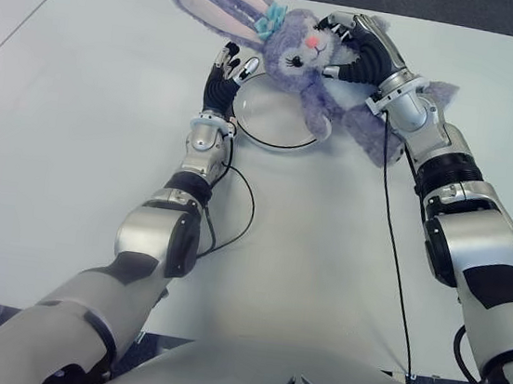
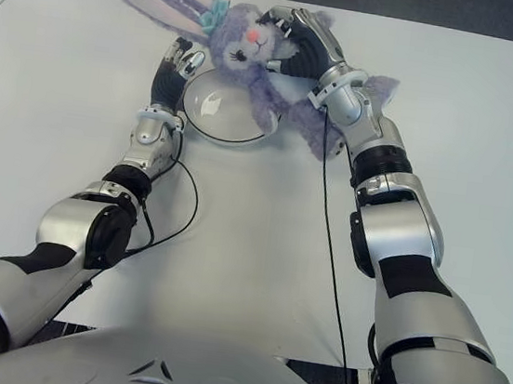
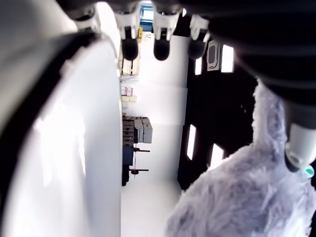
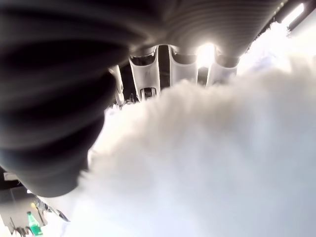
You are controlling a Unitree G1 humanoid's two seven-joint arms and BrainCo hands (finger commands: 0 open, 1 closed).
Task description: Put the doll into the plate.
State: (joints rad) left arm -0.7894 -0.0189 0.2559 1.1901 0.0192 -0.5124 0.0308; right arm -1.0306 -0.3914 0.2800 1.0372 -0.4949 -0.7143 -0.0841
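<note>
surface: my work spreads over a broad white table [image 1: 71, 179], seam line at its far left | floor: dark grey strip beyond the far edge [image 1: 448, 5] | room past my left wrist: white wall, stacked boxes [image 3: 136, 131], dark ceiling with bright light panels | light: even, bright

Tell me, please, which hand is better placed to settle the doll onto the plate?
Right. The right hand already grips the doll, which hangs partly over the plate. The left hand holds nothing, showing at the plate's left rim.
</note>
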